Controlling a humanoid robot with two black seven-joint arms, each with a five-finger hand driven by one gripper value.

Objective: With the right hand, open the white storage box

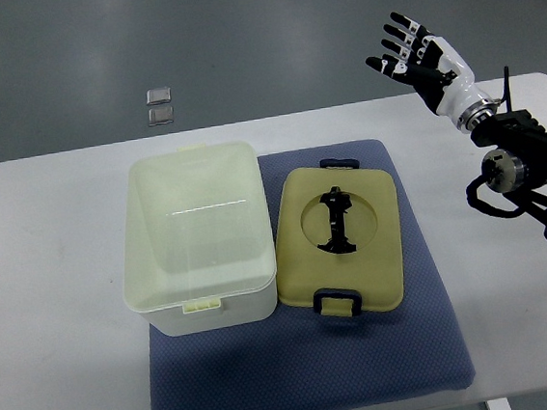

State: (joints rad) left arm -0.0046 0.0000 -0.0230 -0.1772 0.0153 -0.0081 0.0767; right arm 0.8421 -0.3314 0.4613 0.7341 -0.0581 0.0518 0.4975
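Storage box (195, 234): glossy smooth white plastic, translucent-looking walls. Lid (338, 239): matt yellowish plastic, black handle. Mat (309, 371): blue cloth, fine dotted texture. Table (51, 314): smooth white, matt. Right hand (416, 57): black-and-white hard plastic, metal wrist.

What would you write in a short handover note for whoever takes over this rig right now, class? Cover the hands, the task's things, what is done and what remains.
Right hand: raised beyond the table's far right corner, fingers spread, holding nothing.
Left hand: not in view.
White storage box: open on the blue mat, left side.
Lid: off, lying flat on the mat just right of the box, top side up by the look of it.
Done: box opened.
Left: nothing evident, apart from bringing the right arm to rest.
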